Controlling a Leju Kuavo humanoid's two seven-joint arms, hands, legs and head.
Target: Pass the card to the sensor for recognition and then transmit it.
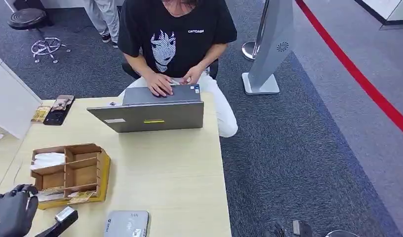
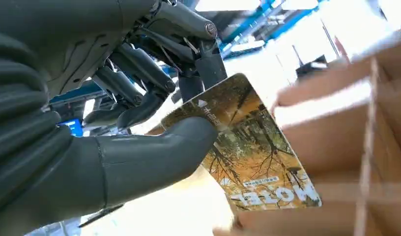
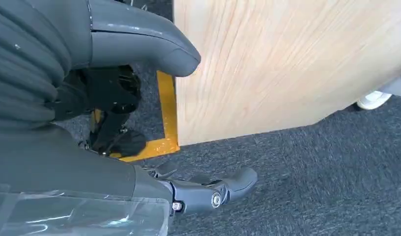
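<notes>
I see my left hand (image 2: 115, 147) pinching the card (image 2: 243, 147) by the wooden organizer (image 1: 71, 170) at the table's (image 1: 180, 177) near-left corner; my right hand (image 3: 90, 123) hangs empty, fingers apart.

Autumn-forest orange card (image 2: 247, 152), grey laptop (image 1: 150, 114), tan organizer (image 1: 71, 170).

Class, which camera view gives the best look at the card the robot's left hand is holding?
The left wrist view: the glossy card printed with an autumn forest is seen close up, pinched by the left hand. In the head view, the left hand hides it. The right wrist view faces the light wooden table instead.
</notes>
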